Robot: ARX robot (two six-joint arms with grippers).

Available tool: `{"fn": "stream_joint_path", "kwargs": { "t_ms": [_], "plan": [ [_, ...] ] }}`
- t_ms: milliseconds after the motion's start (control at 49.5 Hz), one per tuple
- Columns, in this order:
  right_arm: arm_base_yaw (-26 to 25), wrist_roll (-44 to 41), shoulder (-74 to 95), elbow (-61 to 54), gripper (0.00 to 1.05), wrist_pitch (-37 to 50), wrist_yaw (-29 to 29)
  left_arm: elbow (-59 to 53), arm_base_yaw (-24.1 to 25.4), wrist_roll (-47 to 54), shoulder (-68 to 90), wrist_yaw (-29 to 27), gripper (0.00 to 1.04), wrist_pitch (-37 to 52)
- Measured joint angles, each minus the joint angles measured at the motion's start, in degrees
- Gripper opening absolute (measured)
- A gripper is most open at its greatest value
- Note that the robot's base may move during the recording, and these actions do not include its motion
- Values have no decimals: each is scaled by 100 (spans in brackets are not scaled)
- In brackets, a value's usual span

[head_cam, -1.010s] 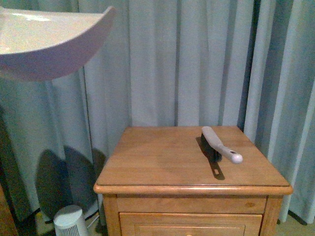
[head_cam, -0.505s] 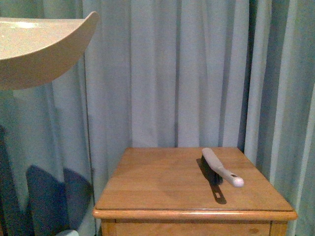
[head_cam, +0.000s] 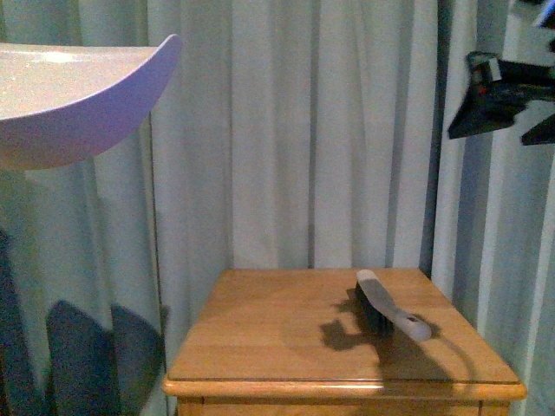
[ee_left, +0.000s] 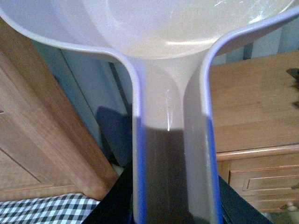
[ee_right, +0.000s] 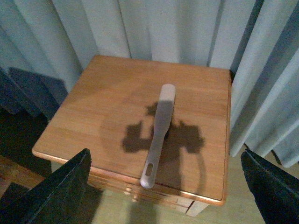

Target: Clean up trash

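Left wrist view, nearest first: pan [ee_left: 159, 116] handle fills the frame & covers the left pincer [ee_left: 170, 207]. Only dark bits show either side of the handle, fingers hidden. Handle runs straight into that grip and the pan hangs in mid-air, so the pincer is clamped on it. Pan's bowl is cut off at the frame edge, in front view too.

Right wrist view: right pincer [ee_right: 164, 156] is spread wide w/ nothing in it, both fingers cut off at the frame corners. Brush [ee_right: 159, 126] lies flat on the table [ee_right: 88, 112], well below this pincer, lined up w/ the gap btw its fingers, not touching. Bristles are hidden under the brush's back in this view. Left pincer & pan sit well off to the side of the brush, higher up. Curtain [head_cam: 347, 130] hangs behind.

Vs 0.5 s ago, front view: right pincer now shows high on its own side, wasn't in frame. Its shadow now falls on the table by the brush. Table sits lower in frame; brush hasn't shifted on it.
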Motion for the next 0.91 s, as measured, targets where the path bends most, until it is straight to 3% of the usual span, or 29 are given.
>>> {"fn": "stream_joint_path", "kwargs": {
  "t_ms": [283, 586, 909],
  "plan": [
    [699, 833, 2424, 1895, 97, -807, 1045, 0, 0, -2, 0, -2, 25, 0],
    [828, 1250, 3386, 2212, 97, -1075, 1141, 0, 0, -2, 0, -2, 25, 0],
    [743, 1537, 3668, 1991, 97, -820, 1172, 0, 0, -2, 0, -2, 25, 0]
  ]
}}
